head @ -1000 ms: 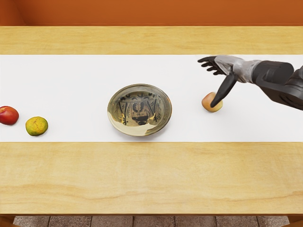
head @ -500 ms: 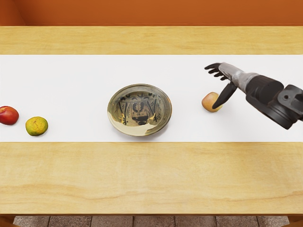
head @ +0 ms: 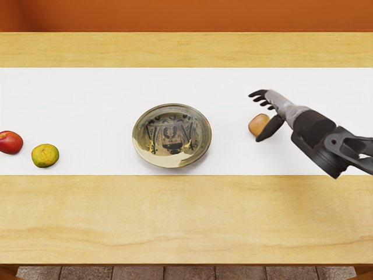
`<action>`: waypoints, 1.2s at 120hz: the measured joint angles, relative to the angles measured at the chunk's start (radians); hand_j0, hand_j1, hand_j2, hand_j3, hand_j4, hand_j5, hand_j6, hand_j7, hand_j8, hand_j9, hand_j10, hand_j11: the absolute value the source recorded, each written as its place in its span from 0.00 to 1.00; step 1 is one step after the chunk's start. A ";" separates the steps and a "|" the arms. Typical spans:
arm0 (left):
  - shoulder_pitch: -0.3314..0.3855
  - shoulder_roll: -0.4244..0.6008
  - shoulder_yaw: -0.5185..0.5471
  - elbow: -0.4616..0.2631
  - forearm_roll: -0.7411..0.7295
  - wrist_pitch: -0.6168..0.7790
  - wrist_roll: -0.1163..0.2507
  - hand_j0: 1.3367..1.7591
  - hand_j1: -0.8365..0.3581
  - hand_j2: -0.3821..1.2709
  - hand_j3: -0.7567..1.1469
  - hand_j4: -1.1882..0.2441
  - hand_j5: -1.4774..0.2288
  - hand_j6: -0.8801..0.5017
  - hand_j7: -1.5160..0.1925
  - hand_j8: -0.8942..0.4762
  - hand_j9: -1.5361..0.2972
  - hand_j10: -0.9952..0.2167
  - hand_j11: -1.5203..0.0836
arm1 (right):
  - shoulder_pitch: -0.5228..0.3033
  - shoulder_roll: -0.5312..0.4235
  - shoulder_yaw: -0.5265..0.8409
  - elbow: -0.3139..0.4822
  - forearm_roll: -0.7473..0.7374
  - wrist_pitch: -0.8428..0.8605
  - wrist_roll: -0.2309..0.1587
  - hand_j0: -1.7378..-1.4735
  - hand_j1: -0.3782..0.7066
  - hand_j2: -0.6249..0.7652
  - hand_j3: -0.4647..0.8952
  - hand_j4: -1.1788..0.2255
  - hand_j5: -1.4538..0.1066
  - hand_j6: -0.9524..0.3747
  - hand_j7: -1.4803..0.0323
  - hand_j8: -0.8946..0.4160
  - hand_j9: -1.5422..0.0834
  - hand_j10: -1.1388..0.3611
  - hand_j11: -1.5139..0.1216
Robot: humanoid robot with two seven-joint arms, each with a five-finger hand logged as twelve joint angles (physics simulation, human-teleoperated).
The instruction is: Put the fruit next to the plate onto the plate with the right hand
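Fruit [head: 257, 124]: on white runner [head: 87, 105], right of plate [head: 172, 135], apart from it.
Right hand [head: 274, 108]: fingers spread, holding nothing, thumb just beside Fruit.

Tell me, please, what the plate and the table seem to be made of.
The plate looks like glazed ceramic: a glossy olive surface with a dark painted pattern and bright highlights. The table looks like pale wood, matte, with visible grain lines.
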 joint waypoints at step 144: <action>0.000 0.000 0.000 0.000 0.000 0.000 0.000 0.76 0.75 0.26 0.40 0.66 0.68 0.46 0.70 0.47 0.66 0.62 0.75 | -0.050 0.046 -0.041 -0.031 -0.019 -0.096 0.000 0.30 0.48 0.40 0.34 0.53 0.60 0.40 0.63 0.47 0.62 0.51 0.60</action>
